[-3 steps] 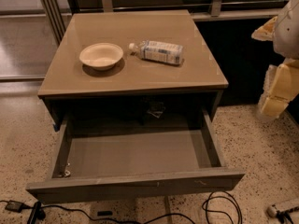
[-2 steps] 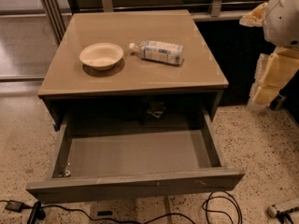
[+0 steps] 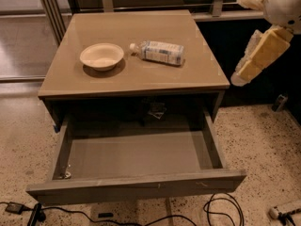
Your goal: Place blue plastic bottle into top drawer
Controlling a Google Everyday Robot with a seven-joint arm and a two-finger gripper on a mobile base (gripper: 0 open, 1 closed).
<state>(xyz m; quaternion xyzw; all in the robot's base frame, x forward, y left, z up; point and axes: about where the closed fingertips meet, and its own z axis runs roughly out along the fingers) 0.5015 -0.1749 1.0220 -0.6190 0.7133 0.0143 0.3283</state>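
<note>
The blue plastic bottle (image 3: 159, 52) lies on its side on the tan table top (image 3: 141, 74), with its white cap pointing left toward the cream bowl (image 3: 102, 56). The top drawer (image 3: 136, 157) is pulled out wide below the table top, and its grey floor is bare. My gripper (image 3: 242, 72) hangs in the air off the table's right edge. It is to the right of the bottle, well above table-top height, and holds nothing that I can see.
Black and white cables (image 3: 221, 211) lie on the speckled floor in front of the drawer. A small metal bit (image 3: 66, 174) sits in the drawer's front left corner. A metal rail and a dark wall stand behind the table.
My arm has risen and swung left toward the table's right edge. The bottle, bowl and drawer have not moved.
</note>
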